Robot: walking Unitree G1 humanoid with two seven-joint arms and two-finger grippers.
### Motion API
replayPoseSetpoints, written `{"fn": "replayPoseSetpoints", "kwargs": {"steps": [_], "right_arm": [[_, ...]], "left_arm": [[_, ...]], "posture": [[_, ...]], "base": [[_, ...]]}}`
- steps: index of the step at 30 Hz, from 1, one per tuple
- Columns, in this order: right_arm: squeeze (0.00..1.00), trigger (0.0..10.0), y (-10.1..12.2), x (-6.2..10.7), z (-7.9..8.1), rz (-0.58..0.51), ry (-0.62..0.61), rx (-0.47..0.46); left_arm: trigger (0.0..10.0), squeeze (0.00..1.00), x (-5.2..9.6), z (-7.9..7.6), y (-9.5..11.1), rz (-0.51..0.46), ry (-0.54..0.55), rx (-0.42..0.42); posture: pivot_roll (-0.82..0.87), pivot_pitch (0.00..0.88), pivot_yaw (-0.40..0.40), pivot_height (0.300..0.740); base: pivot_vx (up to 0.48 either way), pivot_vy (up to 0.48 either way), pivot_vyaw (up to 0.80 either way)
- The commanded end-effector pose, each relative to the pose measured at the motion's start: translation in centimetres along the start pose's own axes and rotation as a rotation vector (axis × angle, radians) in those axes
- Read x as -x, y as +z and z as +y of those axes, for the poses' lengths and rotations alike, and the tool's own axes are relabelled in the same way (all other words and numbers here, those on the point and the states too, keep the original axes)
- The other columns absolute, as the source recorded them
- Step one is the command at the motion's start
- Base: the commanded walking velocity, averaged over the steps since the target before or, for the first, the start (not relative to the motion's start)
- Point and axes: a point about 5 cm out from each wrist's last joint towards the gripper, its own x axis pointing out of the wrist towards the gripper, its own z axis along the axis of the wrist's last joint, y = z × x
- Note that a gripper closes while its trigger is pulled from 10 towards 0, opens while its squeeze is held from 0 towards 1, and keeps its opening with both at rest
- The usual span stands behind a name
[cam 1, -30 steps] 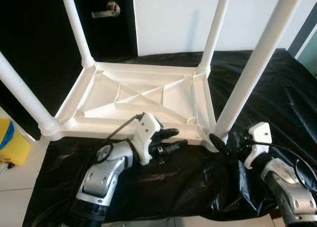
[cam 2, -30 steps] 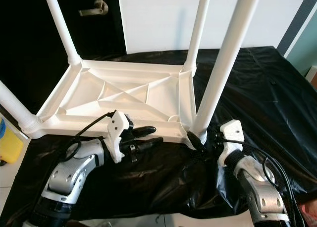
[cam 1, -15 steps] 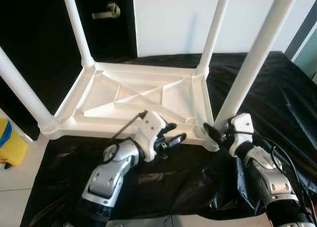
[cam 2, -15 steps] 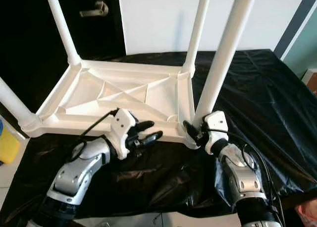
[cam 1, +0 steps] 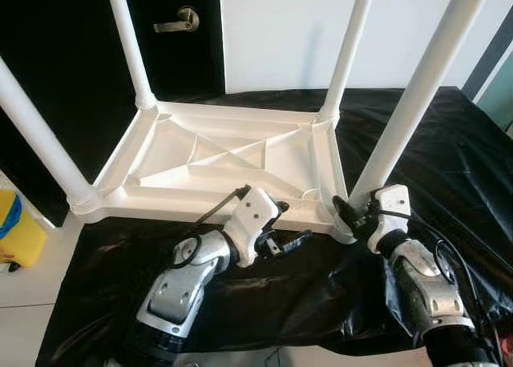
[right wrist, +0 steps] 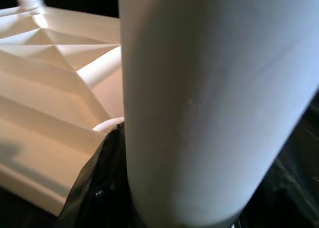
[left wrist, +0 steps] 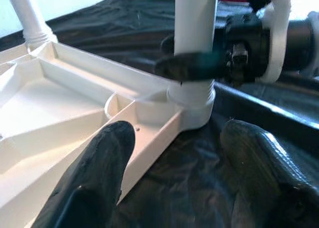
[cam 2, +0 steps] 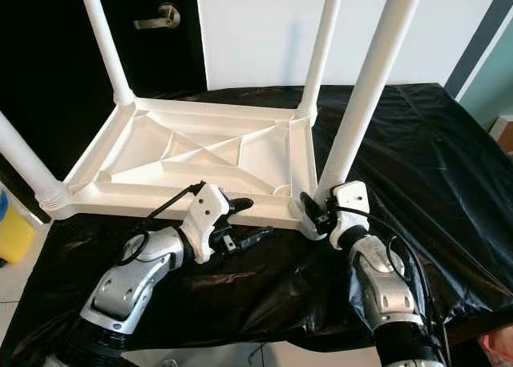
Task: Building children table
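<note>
The white plastic children's table (cam 1: 232, 163) is lying upside down on the black-sheeted surface (cam 1: 449, 143) with all four legs pointing up, and the right end effector (cam 1: 346, 212) is gripping the base of the near right leg (cam 1: 409, 110) just above its socket. The left end effector (cam 1: 284, 223) is hovering with fingers spread wide at the frame's near edge, holding nothing. The table is looking light, stiff and smooth, so the round leg is likely slippery; low near the socket or on the ribbed frame rim seems the surest hold
</note>
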Motion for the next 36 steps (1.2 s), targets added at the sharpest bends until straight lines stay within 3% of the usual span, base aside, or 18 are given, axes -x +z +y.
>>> {"fn": "replayPoseSetpoints", "kwargs": {"steps": [1, 6, 9, 15, 18, 27, 28, 30, 31, 36], "right_arm": [[0.00, 10.0, -0.5, 0.7, -0.8, 0.027, -0.144, 0.021], [0.00, 10.0, -1.0, 0.9, -0.2, 0.052, -0.288, -0.027], [0.00, 10.0, -1.5, 1.0, 1.4, 0.074, -0.427, -0.088], [0.00, 10.0, -1.6, 0.4, 3.2, 0.087, -0.528, -0.136], [0.00, 10.0, -1.0, -0.3, 4.6, 0.060, -0.483, -0.162], [0.00, 10.0, -0.7, -0.1, 4.3, 0.047, -0.493, -0.150], [0.19, 10.0, -0.6, -0.1, 4.4, 0.037, -0.488, -0.148], [0.19, 10.0, -0.5, -0.1, 4.4, 0.030, -0.485, -0.148], [1.00, 10.0, -0.4, -0.1, 4.4, 0.021, -0.476, -0.145], [1.00, 10.0, -0.1, 0.0, 4.3, 0.003, -0.467, -0.139]], "left_arm": [[10.0, 0.00, -0.3, 0.3, 0.1, 0.001, 0.055, -0.051], [10.0, 0.00, -0.5, 0.6, 0.2, -0.010, 0.093, -0.069], [10.0, 0.00, -0.6, 1.0, 0.4, -0.019, 0.127, -0.083], [10.0, 0.00, -0.8, 1.5, 0.3, -0.013, 0.160, -0.089], [10.0, 0.00, -0.8, 1.7, 0.3, -0.016, 0.182, -0.082], [10.0, 0.00, -0.9, 1.6, 0.1, -0.022, 0.183, -0.082], [10.0, 0.00, -0.9, 1.6, 0.1, -0.021, 0.179, -0.076], [10.0, 0.00, -0.9, 1.6, 0.0, -0.019, 0.176, -0.072], [10.0, 0.00, -0.9, 1.6, 0.0, -0.018, 0.175, -0.068], [10.0, 0.00, -0.8, 1.6, -0.1, -0.015, 0.171, -0.061]], "posture": [[0.00, 0.000, -0.028, 0.740], [0.00, 0.000, -0.024, 0.740], [0.00, 0.000, -0.020, 0.740], [0.01, 0.000, -0.023, 0.740], [0.01, 0.000, -0.022, 0.740], [0.01, 0.000, -0.030, 0.740], [0.01, 0.000, -0.033, 0.740], [0.01, 0.000, -0.033, 0.740], [0.01, 0.000, -0.033, 0.740], [0.01, 0.000, -0.036, 0.740]], "base": [[0.000, 0.000, 0.00], [0.000, 0.000, 0.00], [0.000, 0.000, 0.00], [0.000, 0.000, 0.00], [0.000, 0.000, 0.00], [0.000, 0.000, 0.00], [0.000, 0.000, 0.00], [0.000, 0.000, 0.00], [0.000, 0.000, 0.00], [0.000, 0.000, 0.00]]}}
